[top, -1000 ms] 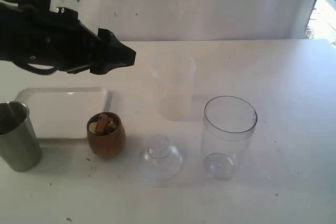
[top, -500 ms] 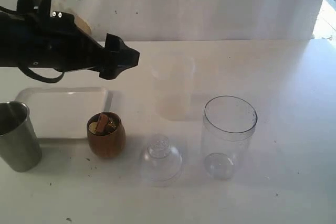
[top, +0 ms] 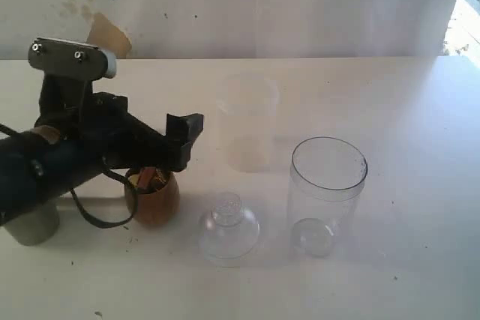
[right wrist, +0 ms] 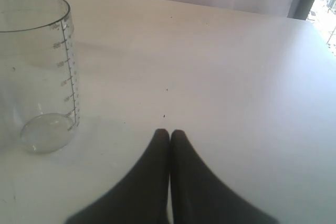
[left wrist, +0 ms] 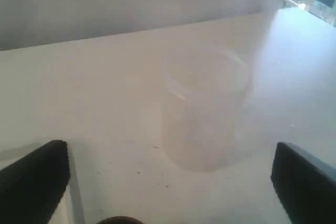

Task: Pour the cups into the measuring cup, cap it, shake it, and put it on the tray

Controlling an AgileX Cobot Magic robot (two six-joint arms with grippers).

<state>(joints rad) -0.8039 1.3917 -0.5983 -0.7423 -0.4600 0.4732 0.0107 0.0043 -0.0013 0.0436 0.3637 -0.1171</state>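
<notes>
The brown wooden cup (top: 159,197) stands at the front left with brown pieces inside; its rim (left wrist: 113,220) just shows in the left wrist view. My left gripper (top: 186,144) hangs right over and slightly behind it, open wide and empty (left wrist: 170,150). The steel tumbler (top: 30,226) is mostly hidden by the left arm, and the tray is hidden under that arm. The clear measuring cup (top: 327,189) stands empty at the right. My right gripper (right wrist: 169,132) is shut and empty, well above the table beside the measuring cup (right wrist: 39,72); it is outside the exterior view.
A frosted plastic cup (top: 247,121) stands behind the middle, straight ahead of the left gripper (left wrist: 202,111). A clear dome lid (top: 229,226) rests between the wooden cup and the measuring cup. A wall runs along the table's far edge.
The left arm has dropped to just over the tray and wooden cup. Its jaws have opened wide. The right gripper has not moved.
</notes>
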